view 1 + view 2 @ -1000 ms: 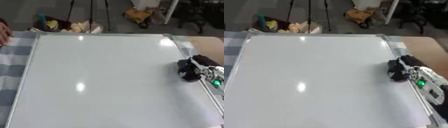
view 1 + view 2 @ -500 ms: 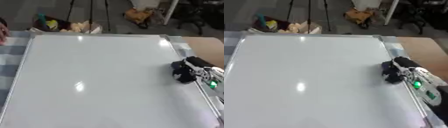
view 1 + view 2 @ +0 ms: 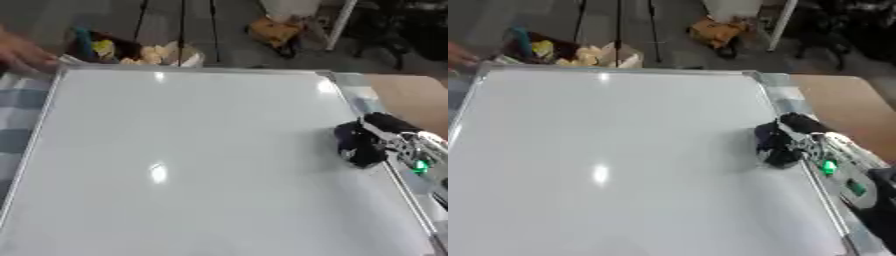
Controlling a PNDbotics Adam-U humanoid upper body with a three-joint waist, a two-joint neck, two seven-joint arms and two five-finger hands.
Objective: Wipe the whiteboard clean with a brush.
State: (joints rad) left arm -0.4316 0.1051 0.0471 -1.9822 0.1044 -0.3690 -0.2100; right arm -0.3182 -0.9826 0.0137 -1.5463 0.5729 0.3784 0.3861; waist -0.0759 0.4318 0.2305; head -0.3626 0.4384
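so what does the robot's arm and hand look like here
Only the right arm shows, coming in from the right edge. The right hand is silver-grey and black, its fingers gripping a dark cloth over the whiteboard. Behind it the wrist and forearm are silver-grey with black parts, and small green lights glow on the forearm. No cables or markings can be made out. The left hand is out of view.

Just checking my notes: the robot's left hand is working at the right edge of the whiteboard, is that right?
Not quite: it is the right hand, entering from the right side of the right eye view. It is indeed at the right edge of the whiteboard. The left hand shows in no view.
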